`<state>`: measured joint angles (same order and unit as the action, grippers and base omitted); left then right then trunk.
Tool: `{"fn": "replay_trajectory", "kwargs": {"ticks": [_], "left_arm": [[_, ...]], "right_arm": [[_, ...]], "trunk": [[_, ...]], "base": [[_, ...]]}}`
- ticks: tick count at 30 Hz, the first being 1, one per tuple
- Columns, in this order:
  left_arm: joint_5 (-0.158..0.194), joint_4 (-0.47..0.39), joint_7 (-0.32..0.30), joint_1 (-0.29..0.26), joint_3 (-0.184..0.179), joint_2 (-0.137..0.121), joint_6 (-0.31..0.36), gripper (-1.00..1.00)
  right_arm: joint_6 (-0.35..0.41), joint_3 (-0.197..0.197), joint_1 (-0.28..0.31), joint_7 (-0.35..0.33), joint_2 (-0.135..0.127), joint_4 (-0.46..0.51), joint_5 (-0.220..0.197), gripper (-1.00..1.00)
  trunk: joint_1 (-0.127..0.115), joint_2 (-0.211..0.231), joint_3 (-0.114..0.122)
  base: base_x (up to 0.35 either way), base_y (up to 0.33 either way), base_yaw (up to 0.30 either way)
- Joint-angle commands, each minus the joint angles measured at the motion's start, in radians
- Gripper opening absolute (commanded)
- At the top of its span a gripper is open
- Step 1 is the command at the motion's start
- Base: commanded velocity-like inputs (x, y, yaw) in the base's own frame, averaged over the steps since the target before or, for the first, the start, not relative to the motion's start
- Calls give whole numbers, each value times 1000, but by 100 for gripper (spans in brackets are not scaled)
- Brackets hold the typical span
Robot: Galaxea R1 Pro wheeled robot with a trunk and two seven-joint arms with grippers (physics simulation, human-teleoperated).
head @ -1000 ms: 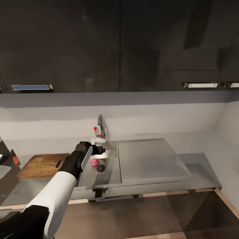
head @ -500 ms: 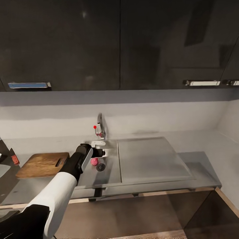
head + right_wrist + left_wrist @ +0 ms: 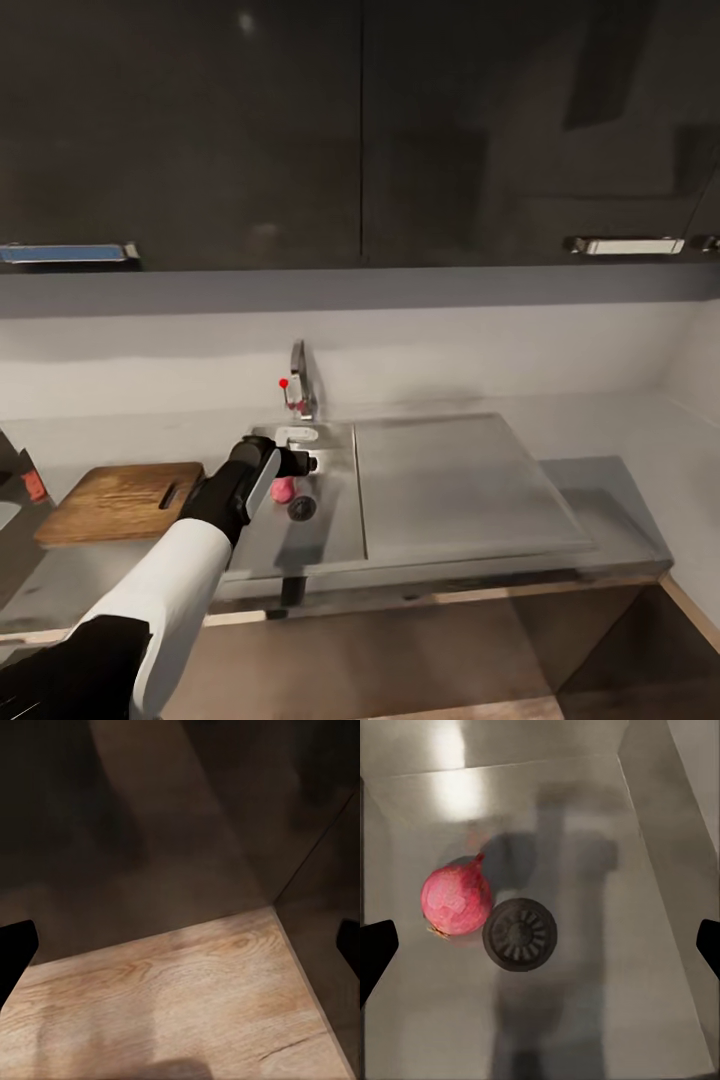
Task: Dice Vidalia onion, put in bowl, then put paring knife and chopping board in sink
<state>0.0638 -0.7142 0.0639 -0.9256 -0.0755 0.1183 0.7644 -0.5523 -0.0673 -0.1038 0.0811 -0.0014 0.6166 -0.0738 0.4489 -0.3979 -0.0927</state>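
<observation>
Left end effector point(image 3: 300, 463) lowered toward Vidalia onion point(image 3: 284, 488) in sink point(image 3: 330, 520); head camera shifted slightly.

My head camera looks forward and down from standing height at the grey steel sink basin point(image 3: 330, 520) at twelve o'clock. My left wrist camera looks straight down into that same basin point(image 3: 660, 870), close. My right wrist camera faces pale wooden flooring point(image 3: 187, 982), near.
</observation>
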Motion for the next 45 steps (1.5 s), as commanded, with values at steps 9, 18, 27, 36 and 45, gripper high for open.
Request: {"fn": "replay_trajectory", "kwargs": {"ticks": [9, 18, 27, 36, 45], "left_arm": [[7, 34, 7, -1, -3, -8, 3, 100], [7, 37, 7, 0, -3, -14, 3, 100], [7, 66, 7, -1, -3, -18, 3, 100], [6, 78, 7, -1, -3, -23, 1, 100], [4, 85, 7, 0, -3, -23, -37, 100]], "right_arm": [[-1, 1, 0, 0, 0, 1, -7, 100], [-1, 1, -1, -1, 0, 1, -7, 100], [-1, 1, 0, -1, 0, 0, -7, 100], [-1, 1, 0, -1, 0, 0, -7, 100], [-1, 1, 0, -1, 0, -9, -7, 100]], "trunk": [[1, -2, -12], [1, -2, -23], [1, -2, -33], [1, -2, -43], [1, -2, -53]], "base": [[128, 0, 0], [18, 1, 0], [149, 42, 0], [115, 2, 0], [56, 0, 0]]}}
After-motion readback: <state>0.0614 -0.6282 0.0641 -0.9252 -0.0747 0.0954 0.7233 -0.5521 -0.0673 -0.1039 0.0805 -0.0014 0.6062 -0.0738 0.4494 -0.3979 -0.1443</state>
